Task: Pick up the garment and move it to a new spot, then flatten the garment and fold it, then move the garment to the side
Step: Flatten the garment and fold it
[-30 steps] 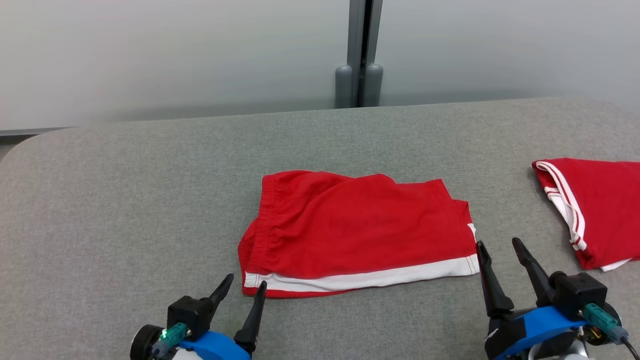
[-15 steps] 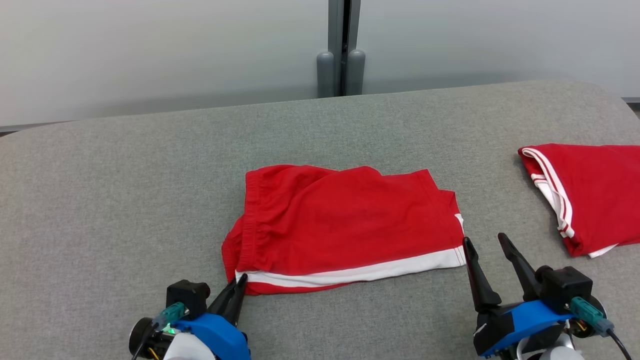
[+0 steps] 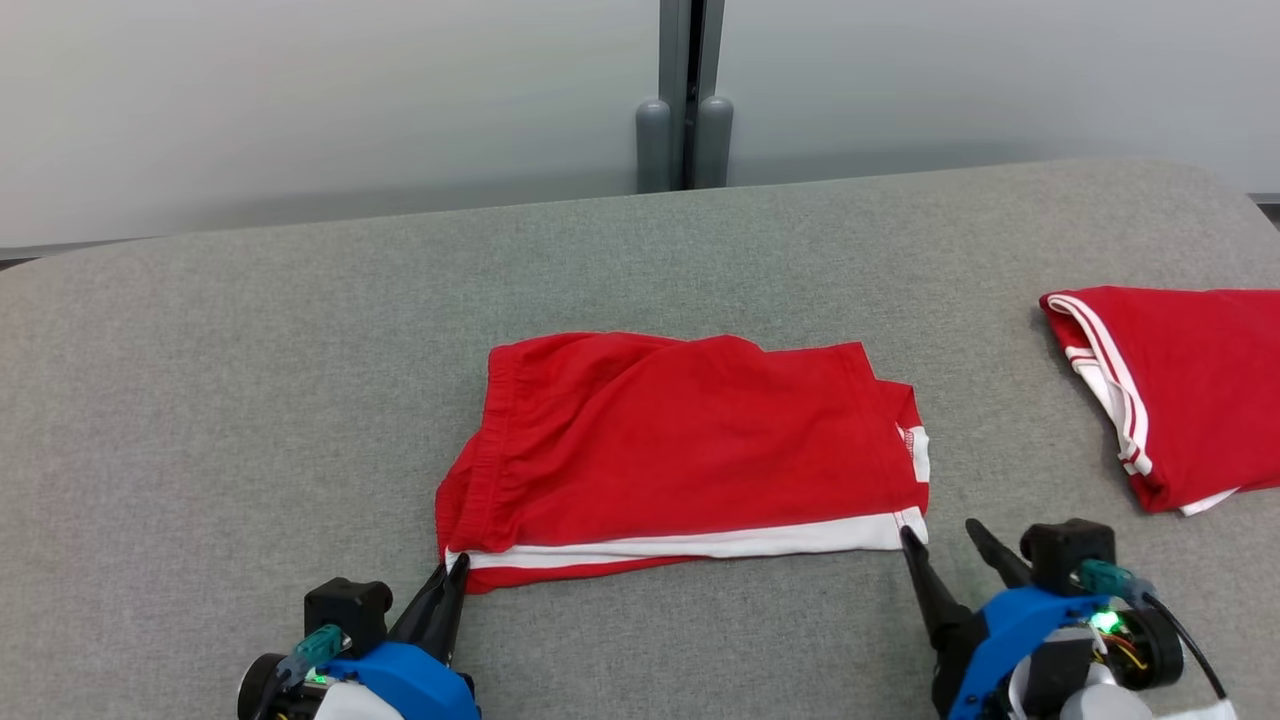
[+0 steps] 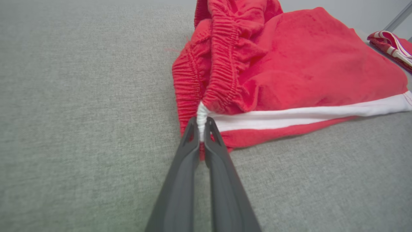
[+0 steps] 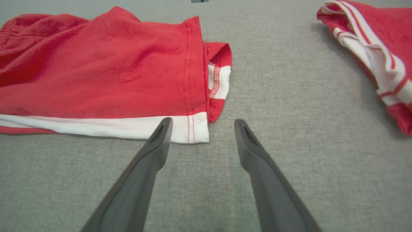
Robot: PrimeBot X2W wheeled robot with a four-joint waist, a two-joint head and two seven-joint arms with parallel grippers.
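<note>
Now that your left gripper (image 3: pixel 452 575) has shut on the near-left corner of the red shorts (image 3: pixel 690 450), you have one anchor for the fold.

Head view: the shorts lie mid-table (image 3: pixel 250 350), flat and apparently doubled over already, with the white band (image 3: pixel 700 543) along the near edge. A second red garment (image 3: pixel 1180 390) sits well apart at the far right; leave it alone. A second ago the left jaws stood wide beside that corner. Half a second ago they had just closed, and the corner has since crept a little toward you. The right gripper (image 3: pixel 938 530) has dropped and eased in, from beside the hem to touching its white corner. (The whole picture slid between the two earlier frames; that's the head turning, not the cloth.)

Left wrist view: jaws pinched tight on the bunched end of the white band, with the elastic waistband (image 4: pixel 222 64) puckered just above. In my judgement the grip is thin, edge only, and could slip on a quick lift.

Right wrist view: jaws moderately wide, holding nothing. The finger at this view's left (image 5: pixel 161 135) overlaps the white hem corner, and the other rests over bare table. Likely next: close here, then raise both corners together for the next fold.
</note>
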